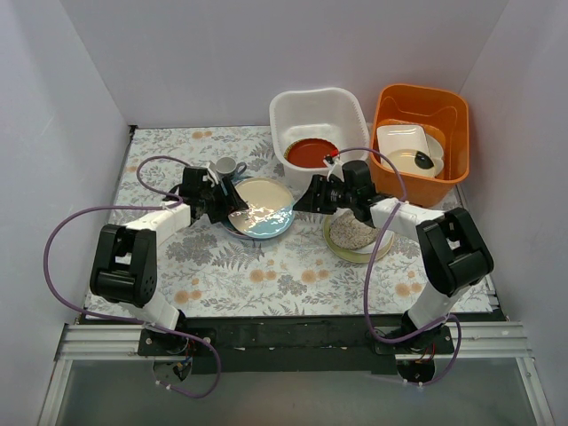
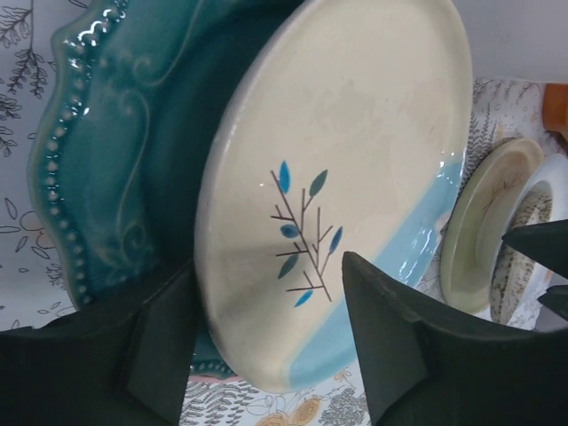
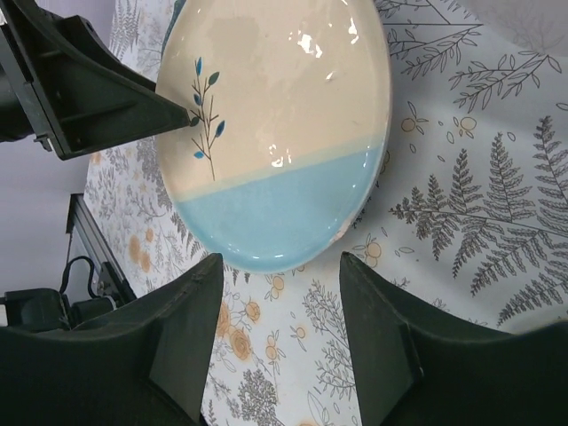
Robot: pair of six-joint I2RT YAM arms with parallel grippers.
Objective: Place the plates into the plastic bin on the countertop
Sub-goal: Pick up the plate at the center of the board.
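Observation:
A cream plate with a pale blue band and a leaf motif (image 1: 262,206) (image 2: 355,133) (image 3: 275,115) tops a stack that includes a scalloped teal plate (image 2: 106,133). My left gripper (image 1: 232,206) (image 2: 269,262) is open, with its jaws on either side of this plate's near rim, and the plate is tilted up off the teal one. My right gripper (image 1: 302,202) (image 3: 280,259) is open and empty, just right of the plate, over the countertop (image 3: 461,222). The white plastic bin (image 1: 280,111) stands at the back with a red plate (image 1: 311,153) inside.
A second stack, with a speckled beige plate (image 1: 353,232) on top and a cream-green plate (image 2: 488,222), lies under my right arm. An orange tub (image 1: 422,98) at the back right holds a squarish white dish (image 1: 404,142). A small grey cup (image 1: 226,166) stands behind the left stack.

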